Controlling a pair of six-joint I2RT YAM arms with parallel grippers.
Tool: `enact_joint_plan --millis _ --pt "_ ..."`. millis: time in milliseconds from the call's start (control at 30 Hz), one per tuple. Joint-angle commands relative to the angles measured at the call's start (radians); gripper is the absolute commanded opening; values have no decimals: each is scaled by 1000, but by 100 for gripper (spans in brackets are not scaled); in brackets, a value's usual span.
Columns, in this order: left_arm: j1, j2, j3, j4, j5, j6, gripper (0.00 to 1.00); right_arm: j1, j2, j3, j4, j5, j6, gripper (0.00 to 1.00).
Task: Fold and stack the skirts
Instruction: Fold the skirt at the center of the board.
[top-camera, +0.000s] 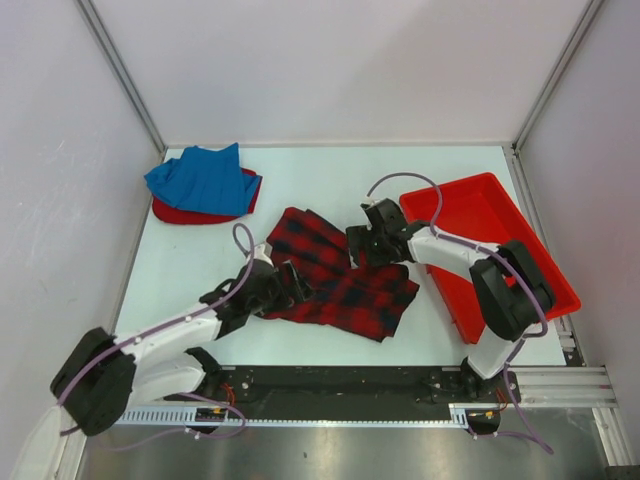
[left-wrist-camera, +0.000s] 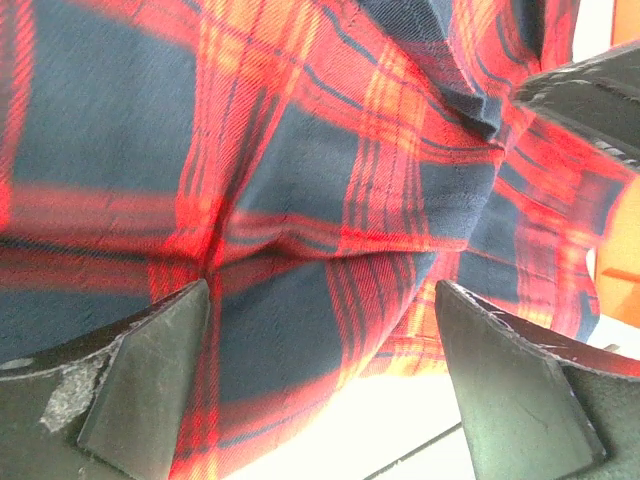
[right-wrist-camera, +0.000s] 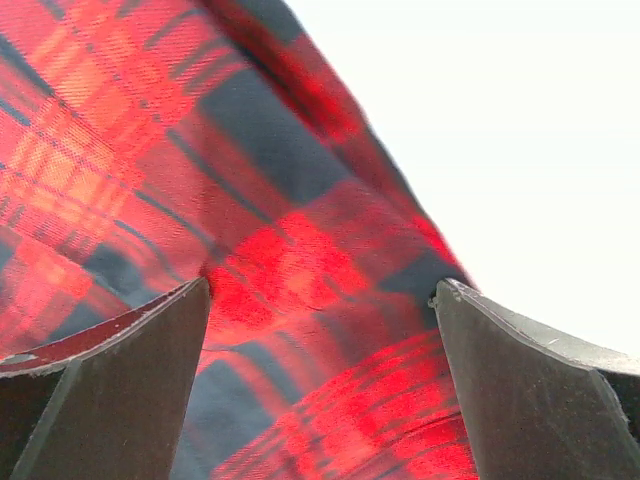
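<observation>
My left fingers (left-wrist-camera: 150, 380): spread wide, released, over the plaid skirt (top-camera: 345, 280).
My right fingers (right-wrist-camera: 520, 390): released too, at its upper edge.
Plaid skirt: centre of the desk (top-camera: 330, 170).
Other skirts: blue skirt (top-camera: 198, 180) lies on red skirt (top-camera: 200, 214), upper left.

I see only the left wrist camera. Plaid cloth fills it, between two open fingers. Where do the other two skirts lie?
Observer: The blue skirt lies on top of the red skirt, at the far left corner of the table.
Operator: And where is the other gripper?
Observer: The right gripper is over the far right edge of the plaid skirt. Its wrist view shows the fingers apart.
Operator: Is there something on that side of the skirt?
Observer: Yes, a red plastic tray stands to its right, next to the right arm.
</observation>
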Motion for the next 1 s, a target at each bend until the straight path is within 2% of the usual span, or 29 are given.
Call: enact_joint_plan --millis 0,133,167,267,333,367,400,433,467,567,733,900,967 --pt "-14 -128 46 -295 -51 -38 100 10 -156 26 -89 139 -51 100" --pt "-12 -205 154 -377 -180 40 100 56 -300 24 -211 253 59 100" --pt "-12 -207 177 -398 -273 54 100 62 -346 17 -237 285 93 100" --pt "18 -173 255 -440 -407 83 100 101 -415 -23 -330 394 277 100" --pt "78 -114 298 -423 -377 125 100 121 -484 -91 -365 400 390 100" --pt "150 -90 306 -361 -342 190 100 134 -506 -115 -377 406 432 100" --pt "184 -61 317 -318 -209 244 100 138 -547 -170 -382 402 465 100" --pt "213 18 326 -264 -146 310 100 144 -569 -201 -371 399 504 100" --pt "245 58 344 -276 -131 347 100 151 -587 -232 -353 391 559 100" --pt "253 216 419 -299 -174 407 100 191 -629 -351 -270 342 654 100" --pt "275 388 470 -239 -99 450 98 222 -614 -419 -245 374 717 100" --pt "287 552 543 -178 -41 469 83 213 -572 -467 -197 382 714 99" --pt "293 600 577 -158 -24 478 71 190 -546 -497 -152 335 691 94"
